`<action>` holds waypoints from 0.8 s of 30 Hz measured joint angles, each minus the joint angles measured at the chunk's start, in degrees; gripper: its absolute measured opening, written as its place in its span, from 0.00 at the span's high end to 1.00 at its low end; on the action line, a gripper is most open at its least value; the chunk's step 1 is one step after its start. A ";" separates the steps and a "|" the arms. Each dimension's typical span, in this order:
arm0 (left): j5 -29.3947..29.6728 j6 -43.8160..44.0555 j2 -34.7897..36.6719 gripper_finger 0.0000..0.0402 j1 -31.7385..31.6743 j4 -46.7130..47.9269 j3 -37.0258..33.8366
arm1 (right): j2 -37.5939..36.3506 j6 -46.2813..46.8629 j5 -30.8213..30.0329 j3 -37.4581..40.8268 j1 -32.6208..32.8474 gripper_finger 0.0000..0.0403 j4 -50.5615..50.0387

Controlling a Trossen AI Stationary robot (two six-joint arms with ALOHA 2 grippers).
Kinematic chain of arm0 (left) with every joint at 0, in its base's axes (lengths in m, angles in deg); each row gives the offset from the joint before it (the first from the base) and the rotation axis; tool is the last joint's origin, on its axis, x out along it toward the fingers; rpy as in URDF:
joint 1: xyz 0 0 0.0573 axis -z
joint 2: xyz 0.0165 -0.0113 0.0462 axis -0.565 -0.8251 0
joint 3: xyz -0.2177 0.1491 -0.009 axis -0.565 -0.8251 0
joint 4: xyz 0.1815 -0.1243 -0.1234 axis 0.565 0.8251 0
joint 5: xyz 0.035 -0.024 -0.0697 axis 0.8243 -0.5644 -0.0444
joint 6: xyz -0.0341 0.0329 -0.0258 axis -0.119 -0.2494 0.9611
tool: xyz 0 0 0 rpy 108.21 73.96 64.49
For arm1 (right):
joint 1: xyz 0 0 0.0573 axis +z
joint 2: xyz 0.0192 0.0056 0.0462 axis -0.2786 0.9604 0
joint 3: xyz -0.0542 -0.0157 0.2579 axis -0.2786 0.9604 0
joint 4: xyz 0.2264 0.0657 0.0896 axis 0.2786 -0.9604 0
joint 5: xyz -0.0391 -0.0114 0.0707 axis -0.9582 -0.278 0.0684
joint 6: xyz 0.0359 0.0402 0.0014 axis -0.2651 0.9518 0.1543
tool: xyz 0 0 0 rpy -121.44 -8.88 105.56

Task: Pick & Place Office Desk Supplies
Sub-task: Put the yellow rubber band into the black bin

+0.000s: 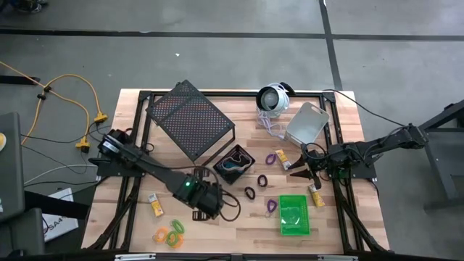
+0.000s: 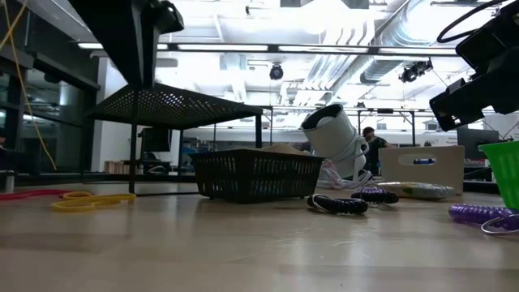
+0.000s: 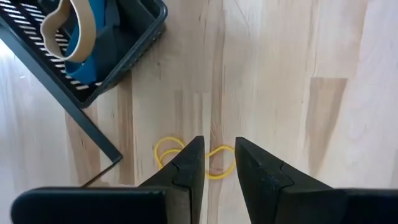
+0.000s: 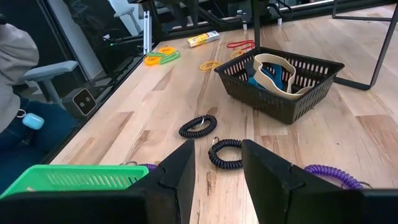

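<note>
At lower centre of the high view, the left gripper [image 3: 217,163] hangs above a thin yellow elastic loop [image 3: 214,163] lying flat on the pale wooden table [image 3: 298,74], its fingers parted, holding nothing. The small black mesh bin [image 1: 233,163], mid-frame, holds a beige band [image 4: 277,71]. At right, the right gripper [image 4: 217,165] waits with fingers apart and empty, near the green plastic bin [image 1: 293,215].
</note>
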 joint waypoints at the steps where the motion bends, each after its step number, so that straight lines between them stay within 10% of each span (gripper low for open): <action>1: -0.02 -0.02 0.17 0.79 -0.17 -0.25 -0.42 | 0.00 0.00 -0.02 0.00 0.00 0.70 0.00; 11: -0.89 5.74 10.31 0.79 -1.44 -13.32 -17.89 | 0.00 0.00 -0.01 0.00 0.00 0.70 0.00; 24: 2.46 40.72 12.61 0.79 0.17 -12.62 -22.76 | 0.00 0.00 -0.02 0.00 0.00 0.70 0.02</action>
